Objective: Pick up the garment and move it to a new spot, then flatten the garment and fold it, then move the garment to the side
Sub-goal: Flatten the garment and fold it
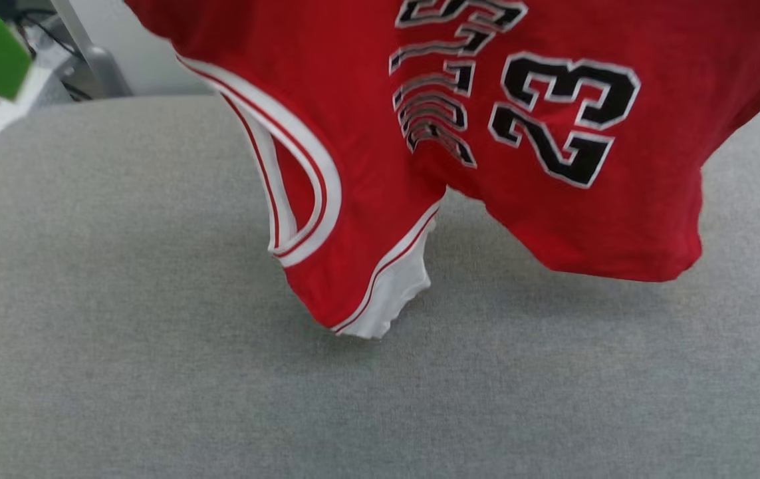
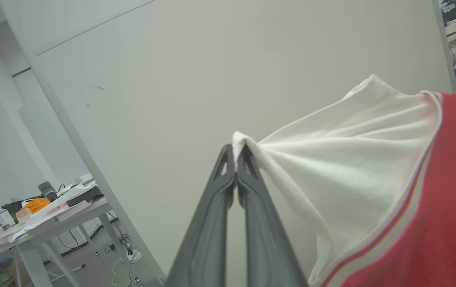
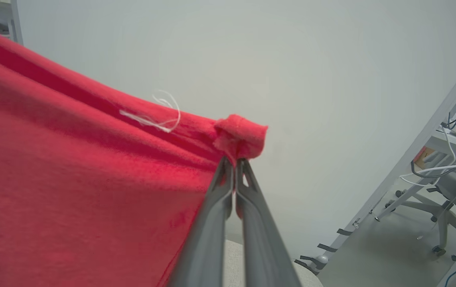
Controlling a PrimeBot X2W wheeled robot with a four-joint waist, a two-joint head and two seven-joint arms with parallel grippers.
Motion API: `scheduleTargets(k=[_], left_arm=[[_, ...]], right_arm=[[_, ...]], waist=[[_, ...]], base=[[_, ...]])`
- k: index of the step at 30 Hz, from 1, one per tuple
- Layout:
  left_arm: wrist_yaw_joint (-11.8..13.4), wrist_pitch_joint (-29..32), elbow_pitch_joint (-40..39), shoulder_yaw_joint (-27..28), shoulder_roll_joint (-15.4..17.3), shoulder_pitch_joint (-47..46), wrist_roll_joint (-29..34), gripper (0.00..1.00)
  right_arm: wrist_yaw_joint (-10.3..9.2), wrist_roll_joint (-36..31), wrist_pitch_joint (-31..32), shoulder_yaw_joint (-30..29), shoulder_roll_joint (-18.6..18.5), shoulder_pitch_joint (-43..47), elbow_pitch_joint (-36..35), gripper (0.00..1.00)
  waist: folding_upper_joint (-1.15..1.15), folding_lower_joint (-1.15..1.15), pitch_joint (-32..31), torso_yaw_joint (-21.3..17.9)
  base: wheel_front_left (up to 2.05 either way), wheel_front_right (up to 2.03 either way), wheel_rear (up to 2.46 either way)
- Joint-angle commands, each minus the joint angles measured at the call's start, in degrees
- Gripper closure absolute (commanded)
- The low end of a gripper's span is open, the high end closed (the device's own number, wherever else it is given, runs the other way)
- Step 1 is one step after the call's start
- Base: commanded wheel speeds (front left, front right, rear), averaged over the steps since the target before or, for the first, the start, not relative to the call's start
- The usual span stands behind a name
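Holding the garment (image 1: 619, 233) aloft over the table (image 1: 120, 332).
Left hand (image 2: 235, 153) clamps the white sleeve (image 2: 351, 151), right hand (image 3: 233, 161) a red corner (image 3: 239, 137); seemingly soft, limp.

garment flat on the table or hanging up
Hanging: the garment droops over the grey table, left gripper pinching a white sleeve, right gripper a red corner.

Soft, matt red knit cloth shirt (image 1: 592, 219); grey woven fabric surface (image 1: 120, 372); smooth matt dark plastic fingers (image 2: 208, 239).
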Motion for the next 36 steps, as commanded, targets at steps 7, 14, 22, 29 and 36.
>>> scheduleTargets(k=[7, 14, 22, 29, 36], left_arm=[[-5.7, 0.9, 9.0, 0.4, -0.3, -14.5, 2.4, 1.0], [-12.0, 0.7, 22.2, -2.9, -4.9, -33.6, 7.9, 1.0], [-12.4, -10.4, 42.6, -5.0, -13.1, -51.4, 15.1, 1.0], [-12.5, -21.1, 56.2, -6.4, -17.0, -60.2, 18.8, 1.0], [-13.9, -29.4, 63.9, -9.0, -21.1, -51.1, 16.7, 1.0]], right_arm=[[-0.09, -3.3, -4.2, -0.2, -0.1, -11.1, 3.4, 1.0], [-0.09, -8.7, -10.6, 4.7, -0.1, -26.3, 13.7, 1.0], [-0.09, -13.7, -19.6, 7.9, 5.9, -42.5, 30.9, 1.0], [-0.09, -18.2, -24.7, 8.9, 10.0, -51.6, 42.3, 1.0], [-0.09, -18.9, -32.9, 11.0, 13.2, -51.2, 51.6, 1.0]], waist=[[0.0, 0.0, 14.5, -1.7], [0.0, 0.0, 23.5, -2.4], [0.0, 0.0, 27.6, -3.2], [0.0, 0.0, 31.1, -3.3], [0.0, 0.0, 33.0, -0.7]], base=[[0.0, 0.0, 0.0], [0.0, 0.0, 0.0], [0.0, 0.0, 0.0], [0.0, 0.0, 0.0], [0.0, 0.0, 0.0]])
